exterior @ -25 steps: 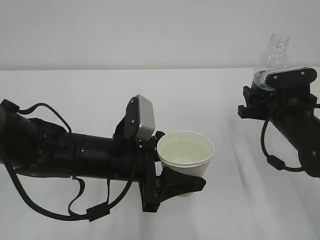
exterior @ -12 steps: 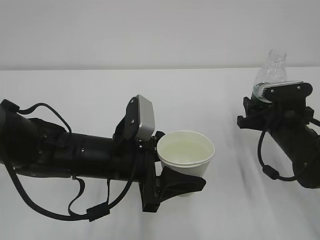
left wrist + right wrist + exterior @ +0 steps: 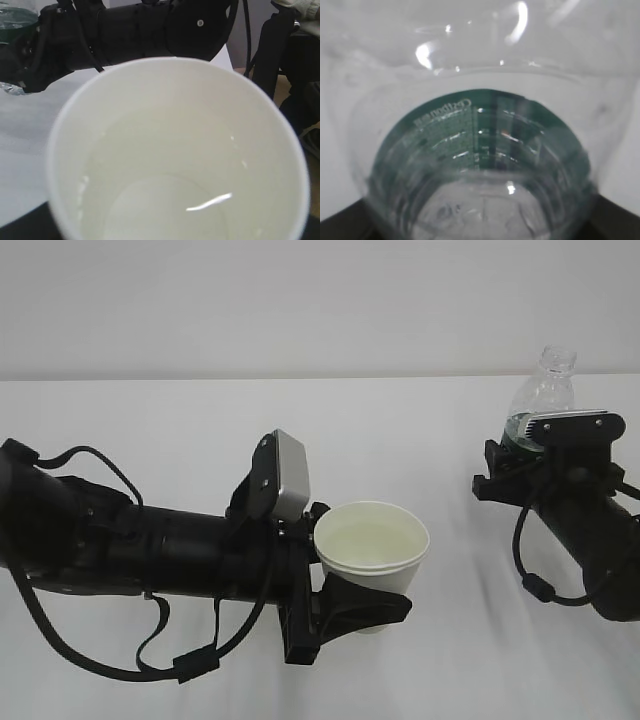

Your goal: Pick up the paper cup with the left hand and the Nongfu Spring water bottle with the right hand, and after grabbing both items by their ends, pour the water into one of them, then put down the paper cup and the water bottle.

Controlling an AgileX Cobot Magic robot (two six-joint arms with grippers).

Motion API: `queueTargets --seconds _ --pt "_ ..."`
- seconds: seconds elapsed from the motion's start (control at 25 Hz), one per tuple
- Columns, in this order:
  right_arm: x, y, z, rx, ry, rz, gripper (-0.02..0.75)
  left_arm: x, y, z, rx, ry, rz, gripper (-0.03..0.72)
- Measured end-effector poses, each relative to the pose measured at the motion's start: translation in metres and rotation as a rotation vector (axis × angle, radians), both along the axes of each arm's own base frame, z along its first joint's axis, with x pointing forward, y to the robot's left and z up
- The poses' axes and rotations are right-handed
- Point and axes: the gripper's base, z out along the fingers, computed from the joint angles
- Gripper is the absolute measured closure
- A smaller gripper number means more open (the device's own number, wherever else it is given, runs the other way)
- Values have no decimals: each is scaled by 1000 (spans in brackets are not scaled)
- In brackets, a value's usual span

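Exterior view: white matte desk [image 3: 150, 410] against a pale plain wall. Left hand [image 3: 345, 605] — black, with a grey-silver rectangular plate [image 3: 288, 477] and looping black cables — reaches in near-level from the left, its jaws clasped round the lower body of the paper cup [image 3: 371, 552]; the cup is white, tapered, rolled at the rim, upright, and carries water [image 3: 372, 540], pale and clear, inside. Whether the cup's base touches the desk cannot be told. Right hand [image 3: 520, 455], black with a grey-silver plate on top, comes in from the lower right, jaws closed on the green-labelled body of the Nongfu Spring water bottle [image 3: 545, 390]; the bottle is clear ribbed plastic, uncapped, upright, its neck and shoulder rising above the hand, well apart from the cup. Left wrist view: the paper cup's mouth [image 3: 175, 150] fills the frame — smooth cream interior, circular base visible through the clear water [image 3: 165, 205], one bright streak of reflection on its surface; the hand's own black fingers show at the bottom corners. Beyond the rim, the black right arm [image 3: 140, 30] crosses the top, with a glimpse of green label [image 3: 15, 20] at upper left. Right wrist view: the bottle [image 3: 480, 165] seen very close, transparent ribbed wall with glints, dark green label with white print curving behind; black finger tips just show at the bottom corners.
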Motion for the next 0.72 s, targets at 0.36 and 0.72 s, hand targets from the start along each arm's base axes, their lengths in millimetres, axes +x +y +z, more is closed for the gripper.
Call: queueTargets --seconds 0.36,0.72 --pt "-2 0 -20 6 52 -4 246 0 0 0 0 0 0 216" --pt "-3 0 -33 8 76 0 246 0 0 0 0 0 0 216"
